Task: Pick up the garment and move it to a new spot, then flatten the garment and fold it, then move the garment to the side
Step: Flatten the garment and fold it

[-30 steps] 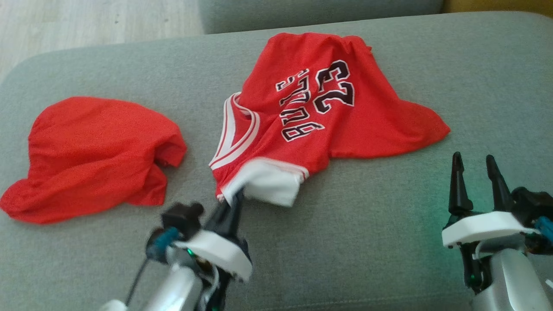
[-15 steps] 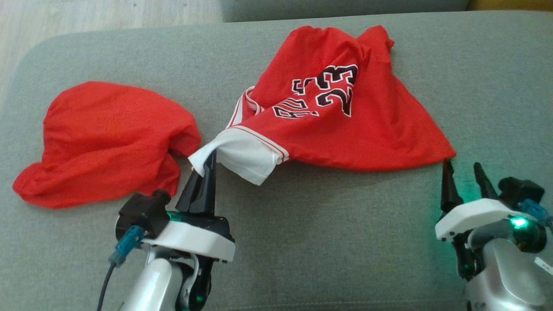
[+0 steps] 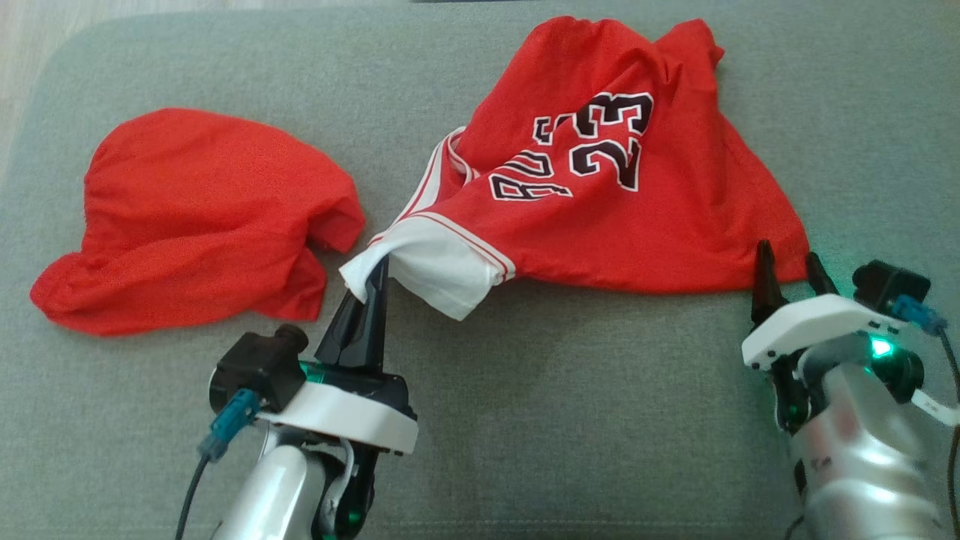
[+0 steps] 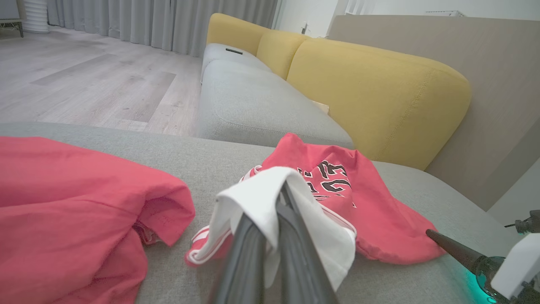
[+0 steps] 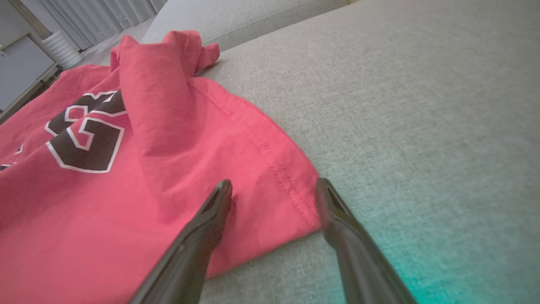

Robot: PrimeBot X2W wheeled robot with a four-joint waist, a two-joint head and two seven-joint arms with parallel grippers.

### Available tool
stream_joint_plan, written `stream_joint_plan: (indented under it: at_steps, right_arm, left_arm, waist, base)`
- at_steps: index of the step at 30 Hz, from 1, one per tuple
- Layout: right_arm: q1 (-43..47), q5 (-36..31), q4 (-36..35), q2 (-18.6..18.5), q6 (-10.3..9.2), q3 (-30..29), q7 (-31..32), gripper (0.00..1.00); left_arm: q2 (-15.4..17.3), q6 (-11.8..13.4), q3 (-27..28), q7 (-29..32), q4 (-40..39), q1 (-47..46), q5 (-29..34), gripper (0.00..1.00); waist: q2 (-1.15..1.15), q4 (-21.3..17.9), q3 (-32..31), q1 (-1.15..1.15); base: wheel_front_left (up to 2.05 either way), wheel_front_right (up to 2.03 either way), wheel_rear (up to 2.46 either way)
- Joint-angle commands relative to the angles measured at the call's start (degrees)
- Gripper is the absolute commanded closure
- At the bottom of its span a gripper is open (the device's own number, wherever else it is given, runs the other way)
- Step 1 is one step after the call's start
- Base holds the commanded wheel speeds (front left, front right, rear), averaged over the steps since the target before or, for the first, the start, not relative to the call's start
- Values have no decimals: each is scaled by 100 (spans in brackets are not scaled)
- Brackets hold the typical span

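**Head view: jersey point(image 3: 600, 225) gripped at one edge**

The left claw point(image 3: 381, 264) pinches the white trim point(image 3: 442, 262) of the red jersey, which lies crumpled on the grey sofa seat point(image 3: 600, 420). The right claw point(image 3: 787, 253) stands wide at its hem corner. Another red garment point(image 3: 195, 217) lies leftward.

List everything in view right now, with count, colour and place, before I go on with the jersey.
jersey: one, red with white trim and a black 23, crumpled mid-seat
second garment: one, plain red, bunched on the seat left of the jersey, apart from it
sofa seat: one, grey, under both garments
back cushions: at least two, yellow, along the sofa's back
floor: one, pale wood, beyond the sofa
curtains: one run, grey, far end of the room
left tool: one, dark fingers, shut on the jersey's white edge
right tool: one, dark fingers, open at the jersey's right corner
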Motion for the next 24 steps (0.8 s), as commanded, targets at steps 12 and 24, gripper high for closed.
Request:
stream_joint_plan:
  at_steps: [12, 24]
  right_arm:
    - [-704, -392, 604, -14, -4, 83, -350, 100]
    - [-444, -94, -1114, -261, -4, 679, -527, 100]
  left_arm:
    - [-7, -7, 269, -60, -104, -296, 125, 100]
    - [-7, -197, 828, -60, -300, -529, 230, 100]
  waist:
    - [0, -84, 11, -1]
    - [0, -624, -405, -1]
  base:
    - [0, 0, 0]
    - [0, 0, 0]
